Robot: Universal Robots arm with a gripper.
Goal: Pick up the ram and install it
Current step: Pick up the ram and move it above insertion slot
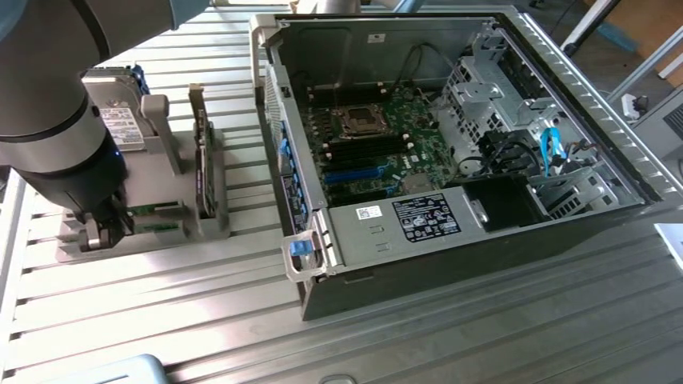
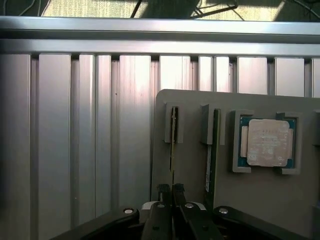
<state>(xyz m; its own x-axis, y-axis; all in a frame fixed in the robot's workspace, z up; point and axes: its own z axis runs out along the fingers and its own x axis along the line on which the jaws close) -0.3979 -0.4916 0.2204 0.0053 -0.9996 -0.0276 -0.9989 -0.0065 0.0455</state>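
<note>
Gripper [image 2: 172,190] fingers nearly together, pinching ram [image 2: 173,135] at top edge; ram upright in slot along edge of grey holder [image 2: 192,170], not yet lifted. Holder also carries second stick [image 2: 214,150] in next slot, processor [image 2: 267,142] in pocket beyond. Open computer case [image 1: 353,48]: motherboard [image 1: 373,144] memory slots look empty; install left

Tally of parts: pairs were rare, and nearly everything came singly.
There were two memory sticks, the ram [image 2: 173,135] pinched in the one gripper [image 2: 172,189] and a second ram stick [image 2: 215,150] just beside it. There was also one processor [image 2: 267,142] and one grey holder [image 2: 260,200] bearing all three. At the left of the exterior frame stood one hard drive [image 1: 112,112], one expansion card [image 1: 203,152] and one robot arm [image 1: 53,104]. At centre right sat one computer case [image 1: 597,120] with one motherboard [image 1: 373,136].
</note>
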